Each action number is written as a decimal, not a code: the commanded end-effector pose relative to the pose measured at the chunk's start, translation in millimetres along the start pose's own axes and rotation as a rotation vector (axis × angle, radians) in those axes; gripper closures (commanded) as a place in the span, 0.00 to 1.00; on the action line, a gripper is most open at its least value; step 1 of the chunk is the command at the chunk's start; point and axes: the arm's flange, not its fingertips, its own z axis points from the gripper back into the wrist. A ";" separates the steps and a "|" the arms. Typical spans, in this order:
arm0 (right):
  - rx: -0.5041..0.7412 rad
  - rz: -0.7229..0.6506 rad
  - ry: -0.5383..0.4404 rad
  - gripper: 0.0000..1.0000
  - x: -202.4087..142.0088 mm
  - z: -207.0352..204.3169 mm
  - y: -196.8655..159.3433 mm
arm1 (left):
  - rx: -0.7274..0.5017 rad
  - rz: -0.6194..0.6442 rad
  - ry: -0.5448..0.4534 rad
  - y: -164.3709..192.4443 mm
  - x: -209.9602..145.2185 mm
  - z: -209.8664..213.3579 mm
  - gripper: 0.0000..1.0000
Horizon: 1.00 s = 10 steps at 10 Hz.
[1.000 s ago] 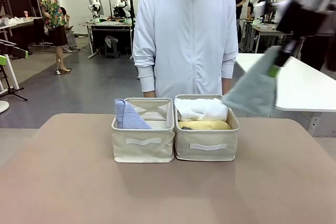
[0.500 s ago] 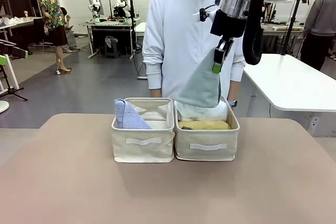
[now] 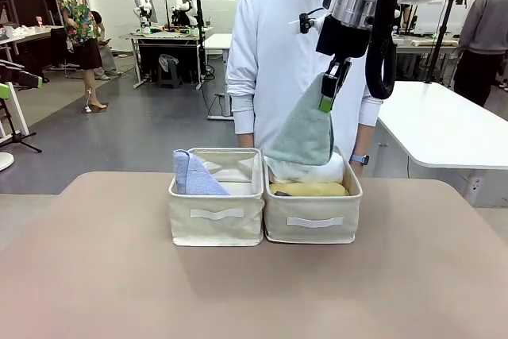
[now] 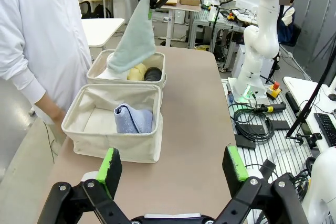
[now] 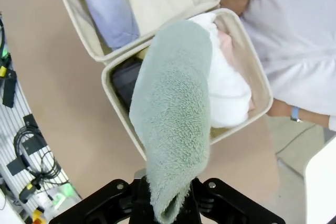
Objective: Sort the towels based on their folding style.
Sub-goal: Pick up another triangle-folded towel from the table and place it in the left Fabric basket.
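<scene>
One worry: right gripper (image 3: 327, 94) pinches the green towel (image 3: 304, 134) by its tip over the right basket (image 3: 312, 228) of rolls (image 3: 311, 189), so dropping now mis-sorts it away from the blue cone (image 3: 193, 176), while left gripper (image 4: 173, 163) gapes wide.

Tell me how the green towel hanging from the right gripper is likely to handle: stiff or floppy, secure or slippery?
Probably floppy: the green towel drapes from one pinched corner in the right gripper, widening downward. Likely light, since that pinch carries it. Its fuzzy terry probably resists slipping.
</scene>
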 end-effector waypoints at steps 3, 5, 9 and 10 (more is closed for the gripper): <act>-0.007 -0.012 -0.137 0.92 58.0 21.4 -0.2 | 0.002 -0.006 -0.006 -1.1 1.3 1.3 0.00; 0.013 -0.033 -0.160 0.92 96.6 19.5 -11.6 | 0.002 -0.006 -0.006 -1.1 1.3 1.3 0.00; 0.075 -0.046 -0.114 0.92 148.4 -14.9 -28.9 | 0.002 -0.006 -0.006 -1.1 1.3 1.3 0.00; 0.084 -0.035 -0.109 0.92 152.5 -24.9 -32.2 | 0.002 -0.006 -0.006 -1.1 1.3 1.3 0.00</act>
